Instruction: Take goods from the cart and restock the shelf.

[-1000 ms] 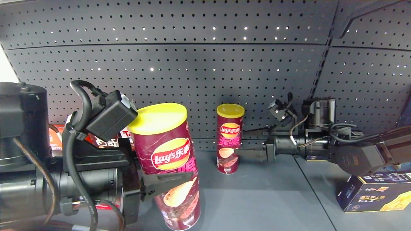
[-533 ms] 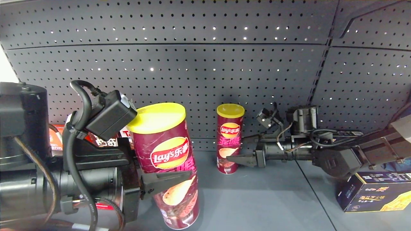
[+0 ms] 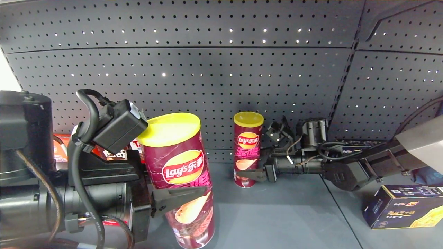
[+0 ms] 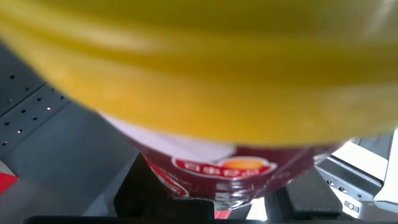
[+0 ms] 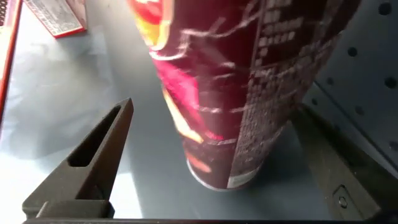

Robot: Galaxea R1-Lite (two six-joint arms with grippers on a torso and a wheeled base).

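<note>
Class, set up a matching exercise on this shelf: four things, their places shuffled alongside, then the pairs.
1 near maroon chip can with yellow lid
2 far maroon chip can with yellow lid
3 dark blue cardboard box
4 red packets

A inside the open right pincer
B on the grey shelf, far right
C behind the left arm
D clamped in the left pincer

Pairs: 1-D, 2-A, 3-B, 4-C

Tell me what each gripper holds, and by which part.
The left gripper clamps the near chip can across its lower body. The right gripper holds nothing: its jaws stand open around the far chip can on the shelf.
</note>
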